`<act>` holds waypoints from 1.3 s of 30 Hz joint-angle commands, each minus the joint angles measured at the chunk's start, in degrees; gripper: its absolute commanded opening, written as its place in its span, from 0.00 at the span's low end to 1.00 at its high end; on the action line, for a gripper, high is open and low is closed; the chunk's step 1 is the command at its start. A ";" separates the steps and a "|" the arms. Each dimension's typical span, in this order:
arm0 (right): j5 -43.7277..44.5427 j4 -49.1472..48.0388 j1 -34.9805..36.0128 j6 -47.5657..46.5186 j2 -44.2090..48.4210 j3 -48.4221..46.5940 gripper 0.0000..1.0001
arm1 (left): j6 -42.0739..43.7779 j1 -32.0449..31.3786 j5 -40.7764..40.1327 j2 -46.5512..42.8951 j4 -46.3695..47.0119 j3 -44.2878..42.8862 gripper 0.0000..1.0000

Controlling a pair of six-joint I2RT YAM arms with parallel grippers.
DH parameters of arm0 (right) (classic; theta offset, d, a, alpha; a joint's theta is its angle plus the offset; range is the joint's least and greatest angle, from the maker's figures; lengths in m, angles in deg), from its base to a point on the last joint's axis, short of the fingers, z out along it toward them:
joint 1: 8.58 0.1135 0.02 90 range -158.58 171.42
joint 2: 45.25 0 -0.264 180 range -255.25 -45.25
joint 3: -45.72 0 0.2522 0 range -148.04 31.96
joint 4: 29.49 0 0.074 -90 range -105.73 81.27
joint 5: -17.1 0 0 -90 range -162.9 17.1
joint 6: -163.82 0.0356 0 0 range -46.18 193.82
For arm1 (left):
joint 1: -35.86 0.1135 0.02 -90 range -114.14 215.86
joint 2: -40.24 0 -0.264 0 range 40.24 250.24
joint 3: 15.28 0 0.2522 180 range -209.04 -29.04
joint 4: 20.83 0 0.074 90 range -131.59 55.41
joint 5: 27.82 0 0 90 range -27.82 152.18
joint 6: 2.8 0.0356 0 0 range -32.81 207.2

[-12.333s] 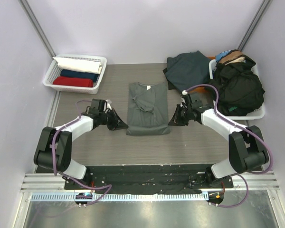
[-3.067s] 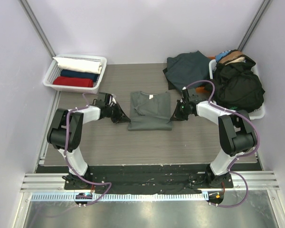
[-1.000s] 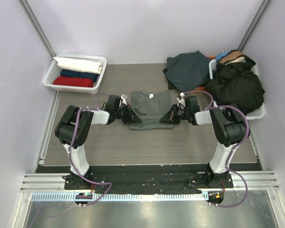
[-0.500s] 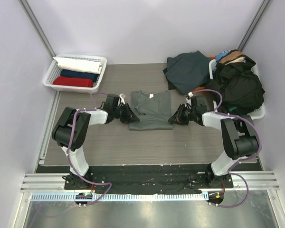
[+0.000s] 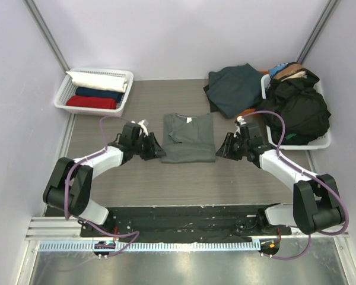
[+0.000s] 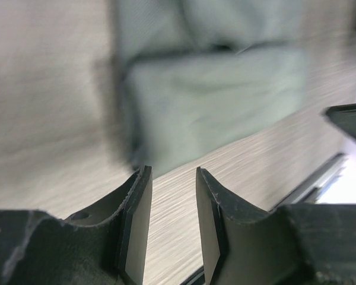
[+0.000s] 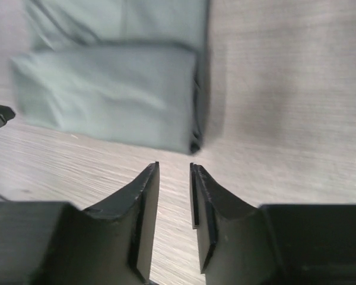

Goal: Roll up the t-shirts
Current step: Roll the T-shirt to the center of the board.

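The grey-green t-shirt [image 5: 188, 138] lies flat in the middle of the table, its lower part folded up into a thick band [image 7: 113, 95]. My left gripper [image 5: 158, 151] sits just off the band's left edge, open and empty. My right gripper [image 5: 221, 149] mirrors it off the right edge, also open and empty. In the left wrist view the grey-green t-shirt [image 6: 213, 101] lies blurred just beyond the left gripper [image 6: 171, 172]. The right gripper [image 7: 174, 166] shows only bare table between its fingers. Neither gripper touches the cloth.
A white lattice basket [image 5: 64, 95] at the back left holds rolled white, navy and red shirts. A dark teal shirt [image 5: 234, 88] lies crumpled at the back right. Beside it a second basket [image 5: 320, 141] is heaped with black garments [image 5: 296, 110].
Both grippers were shut on the folded band's two ends; they have since opened, let the cloth go and drawn back outward from the shirt.
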 commanded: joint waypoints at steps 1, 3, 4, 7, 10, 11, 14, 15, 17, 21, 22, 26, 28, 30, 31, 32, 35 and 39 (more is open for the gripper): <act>7.22 4.28 2.00 -4.21 -0.18 -0.15 0.33 | 3.19 -0.89 -2.99 -1.14 -0.62 3.95 0.40; 7.48 3.76 2.79 -4.30 -1.67 -0.06 0.31 | 3.28 -1.24 -3.43 -0.44 0.18 4.75 0.40; 8.00 3.15 4.10 -4.38 -2.20 -0.24 0.31 | 3.37 -1.33 -3.52 0.00 0.44 4.75 0.40; 9.67 2.97 5.77 -4.65 -4.31 -1.29 0.35 | 3.37 -1.59 -3.78 1.50 0.88 4.31 0.40; 11.17 2.62 7.27 -4.56 -5.63 -2.26 0.38 | 3.54 -1.86 -3.69 2.81 1.06 3.43 0.40; 11.35 2.61 7.80 -4.47 -5.98 -2.52 0.39 | 3.63 -1.95 -3.78 3.17 0.97 3.25 0.40; 12.05 2.26 8.15 -4.47 -7.57 -3.31 0.39 | 3.90 -1.86 -4.04 4.05 0.97 2.38 0.37; 12.05 2.26 8.33 -4.47 -8.35 -3.40 0.38 | 4.07 -1.95 -4.04 4.40 0.62 2.11 0.36; 12.05 1.74 8.33 -4.30 -8.80 -3.75 0.37 | 4.16 -1.95 -3.96 4.92 0.27 1.41 0.33; 11.87 1.21 8.68 -4.47 -10.03 -4.37 0.37 | 4.25 -1.86 -3.87 5.45 -0.26 0.35 0.33; 11.87 0.95 8.85 -4.47 -10.55 -4.72 0.37 | 4.25 -1.95 -3.69 5.54 -0.26 0.26 0.32; 11.79 0.59 9.29 -4.56 -12.14 -5.69 0.36 | 4.34 -1.86 -3.25 6.16 -0.44 -0.26 0.15; 11.70 0.24 9.64 -4.65 -12.58 -6.13 0.32 | 4.34 -1.95 -3.17 6.33 -0.35 -0.44 0.09; 11.35 0.24 9.73 -4.91 -13.19 -6.48 0.23 | 4.42 -1.86 -3.25 6.16 -0.44 -0.26 0.03; 11.17 0.15 9.73 -5.00 -13.46 -6.57 0.15 | 4.42 -1.95 -3.25 6.07 -0.35 -0.18 0.01; 11.08 0.33 9.73 -4.91 -13.46 -6.57 0.12 | 4.42 -1.86 -3.34 5.90 -0.52 -0.09 0.00; 10.73 0.94 9.91 -4.74 -12.32 -6.13 0.01 | 4.51 -1.86 -3.43 5.02 -0.96 0.44 0.00; 10.12 1.91 10.00 -4.56 -9.51 -3.76 0.01 | 4.25 -1.86 -2.73 3.70 -1.31 2.01 0.00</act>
